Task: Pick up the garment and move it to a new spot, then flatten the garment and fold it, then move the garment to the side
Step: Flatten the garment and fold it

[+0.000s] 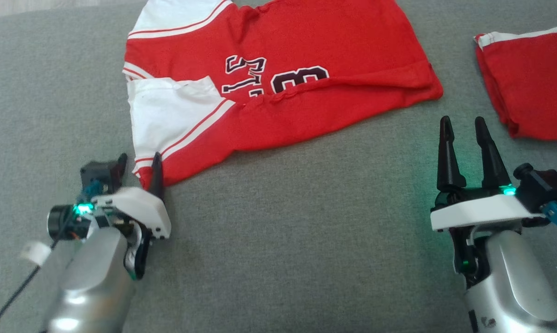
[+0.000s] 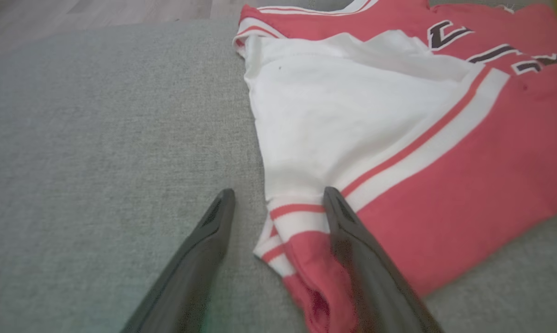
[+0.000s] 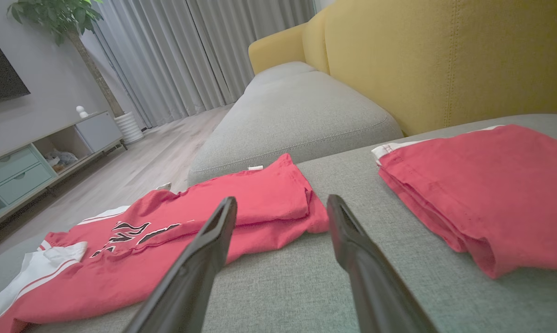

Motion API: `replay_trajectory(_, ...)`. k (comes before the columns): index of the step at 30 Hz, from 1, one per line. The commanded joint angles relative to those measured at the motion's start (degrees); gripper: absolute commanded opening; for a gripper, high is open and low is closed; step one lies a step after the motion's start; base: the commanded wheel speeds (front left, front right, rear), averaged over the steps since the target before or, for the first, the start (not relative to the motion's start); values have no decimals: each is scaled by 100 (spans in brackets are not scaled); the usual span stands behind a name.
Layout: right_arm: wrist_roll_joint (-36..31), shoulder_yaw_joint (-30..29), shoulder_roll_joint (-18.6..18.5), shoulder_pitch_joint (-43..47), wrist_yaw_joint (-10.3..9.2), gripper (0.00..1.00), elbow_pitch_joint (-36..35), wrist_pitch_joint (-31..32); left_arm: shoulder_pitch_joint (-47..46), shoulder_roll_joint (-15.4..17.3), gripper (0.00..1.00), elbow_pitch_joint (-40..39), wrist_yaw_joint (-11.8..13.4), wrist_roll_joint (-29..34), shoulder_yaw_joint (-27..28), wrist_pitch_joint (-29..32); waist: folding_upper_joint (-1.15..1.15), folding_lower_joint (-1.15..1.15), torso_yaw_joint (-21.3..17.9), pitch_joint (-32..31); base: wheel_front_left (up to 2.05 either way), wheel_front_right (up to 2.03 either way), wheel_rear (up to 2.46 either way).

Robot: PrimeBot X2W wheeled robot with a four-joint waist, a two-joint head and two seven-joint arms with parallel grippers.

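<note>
A red jersey (image 1: 315, 46) with white sleeves and dark lettering lies on the grey cushion, its lower edge folded up over the number. My left gripper (image 1: 139, 161) is open at the jersey's near left corner. In the left wrist view the striped sleeve cuff (image 2: 287, 217) lies between the fingers of the left gripper (image 2: 278, 199), and the right finger rests over red cloth. My right gripper (image 1: 466, 125) stands open over bare cushion, a little short of the jersey's right end (image 3: 264, 194). In its own wrist view the right gripper (image 3: 282, 202) holds nothing.
A second red garment (image 1: 533, 83), folded, lies at the far right (image 3: 491, 185). A yellow sofa back (image 3: 445, 60) rises behind it. Another grey cushion (image 3: 297, 111), wooden floor, a pale cabinet (image 3: 24, 166) and curtains lie beyond the jersey.
</note>
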Motion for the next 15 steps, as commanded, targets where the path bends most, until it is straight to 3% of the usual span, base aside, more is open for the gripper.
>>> replay_trajectory(1, 63, 164, -12, -166, -10, 100, -201, -62, 65, 113, 100, 256, 6, -9, 14, 349, 0, 0, -38, 8, 0, 0, 0)
replay_trajectory(3, 94, 177, -12, -169, -10, 100, -208, -62, 38, 126, 100, 341, 39, -39, 25, 452, 0, 0, -58, 0, 0, 0, 0)
replay_trajectory(5, 108, 175, -12, -166, -10, 100, -213, -62, 13, 131, 0, 391, 8, -59, 5, 531, 0, 0, -59, -19, 0, 0, 0)
replay_trajectory(9, 61, 129, -12, -186, -10, 100, -187, -62, -60, 130, 0, 291, -73, -64, -18, 348, 0, 0, -6, -79, 0, 0, 0)
replay_trajectory(15, -498, -144, -12, -551, -10, 100, 371, 97, -243, 76, 0, -258, -93, 47, -33, -536, 0, 0, 170, -106, 0, 0, 0)
